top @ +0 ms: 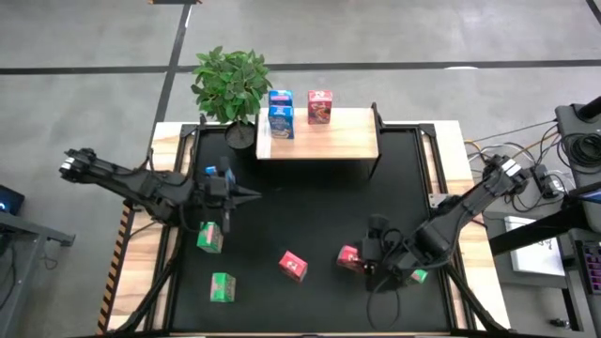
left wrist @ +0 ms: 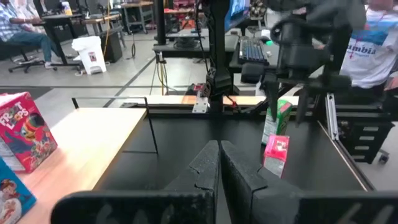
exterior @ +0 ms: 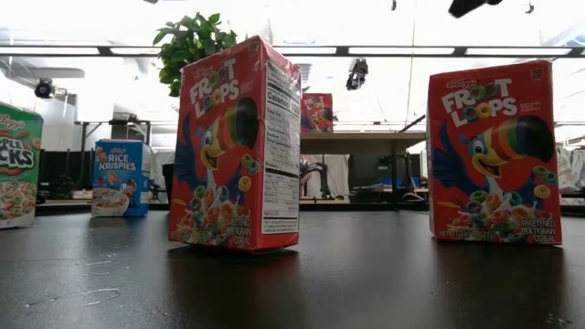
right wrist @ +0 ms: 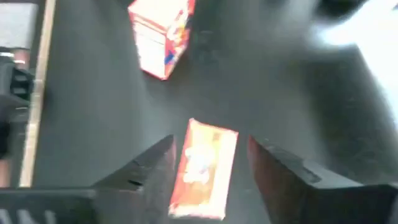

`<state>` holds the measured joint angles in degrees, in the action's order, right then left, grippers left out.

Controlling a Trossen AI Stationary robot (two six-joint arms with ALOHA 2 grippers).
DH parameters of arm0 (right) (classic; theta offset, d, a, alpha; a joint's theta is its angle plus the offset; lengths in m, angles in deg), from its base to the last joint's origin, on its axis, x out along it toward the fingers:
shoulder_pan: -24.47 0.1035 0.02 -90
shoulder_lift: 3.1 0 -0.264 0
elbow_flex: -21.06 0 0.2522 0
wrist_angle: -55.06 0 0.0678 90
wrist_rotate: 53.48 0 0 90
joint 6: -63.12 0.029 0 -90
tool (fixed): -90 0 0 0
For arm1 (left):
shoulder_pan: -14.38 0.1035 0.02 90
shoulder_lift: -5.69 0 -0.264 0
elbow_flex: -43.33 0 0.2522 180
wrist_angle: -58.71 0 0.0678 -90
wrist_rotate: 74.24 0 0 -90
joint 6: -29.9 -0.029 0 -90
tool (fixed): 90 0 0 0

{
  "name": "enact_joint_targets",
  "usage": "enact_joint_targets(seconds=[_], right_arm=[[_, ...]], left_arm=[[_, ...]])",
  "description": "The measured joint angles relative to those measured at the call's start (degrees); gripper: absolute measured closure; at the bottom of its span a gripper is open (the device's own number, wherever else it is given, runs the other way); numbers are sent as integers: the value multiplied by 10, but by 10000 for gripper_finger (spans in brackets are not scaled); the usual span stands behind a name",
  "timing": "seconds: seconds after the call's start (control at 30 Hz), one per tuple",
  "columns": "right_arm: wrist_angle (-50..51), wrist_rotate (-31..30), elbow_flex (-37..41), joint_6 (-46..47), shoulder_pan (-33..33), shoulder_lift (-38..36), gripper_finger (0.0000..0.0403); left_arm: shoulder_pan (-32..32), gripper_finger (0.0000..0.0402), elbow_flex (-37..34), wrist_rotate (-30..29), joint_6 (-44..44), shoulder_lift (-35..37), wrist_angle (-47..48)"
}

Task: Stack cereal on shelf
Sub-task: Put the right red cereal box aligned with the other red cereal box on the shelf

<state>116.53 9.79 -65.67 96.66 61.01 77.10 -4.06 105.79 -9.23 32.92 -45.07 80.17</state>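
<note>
Seen from above, the right gripper (top: 362,260) sits low over the near right of the desk (top: 310,207), its fingers (right wrist: 280,180) spread to either side of a red-pink cereal carton (top: 348,255) that stands between them; no grip on it is visible. A second red-pink carton (top: 294,266) stands just to its left, and a green carton (top: 419,276) peeks out beside the right arm.

The left gripper (top: 252,194) hangs over the left middle of the mat, pointing right, its fingers (left wrist: 205,171) pressed together and carrying nothing. Below that arm stand two more green cartons, one (top: 210,238) near the wrist and one (top: 223,287) nearer the front edge.

The shelf (top: 319,141), a light-wood board at the far side of the desk, holds two blue cartons, one (top: 280,98) in front of the other (top: 281,122), and a red-pink carton (top: 320,107) just to their right. A third blue carton (top: 211,173) shows partly behind the left arm. A potted plant (top: 232,86) stands at the shelf's far left corner.
</note>
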Motion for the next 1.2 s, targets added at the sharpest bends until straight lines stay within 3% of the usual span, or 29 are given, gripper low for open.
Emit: enact_joint_targets(seconds=[0.13, 0.27, 0.4, 0.57, 0.67, 1.2], right_arm=[[4, -17, 0, -6, 1, 15, 166], [4, 27, 0, 42, 7, 17, 150], [4, 20, 1, 89, 41, 17, 153], [14, -73, 9, 110, 89, 17, 160], [12, -96, 24, 125, 104, 18, 161], [7, -120, 86, 200, 76, 71, 156]], left_arm=[[-3, 402, -4, 1, 1, -8, 3], [-3, 402, -4, 1, 1, -18, -2], [-5, 402, -4, 1, 6, -38, -20], [-9, 402, -4, 1, 5, -68, -54], [-9, 402, -4, 1, 0, -79, -60], [-14, 402, -5, 1, 14, -94, -82]])
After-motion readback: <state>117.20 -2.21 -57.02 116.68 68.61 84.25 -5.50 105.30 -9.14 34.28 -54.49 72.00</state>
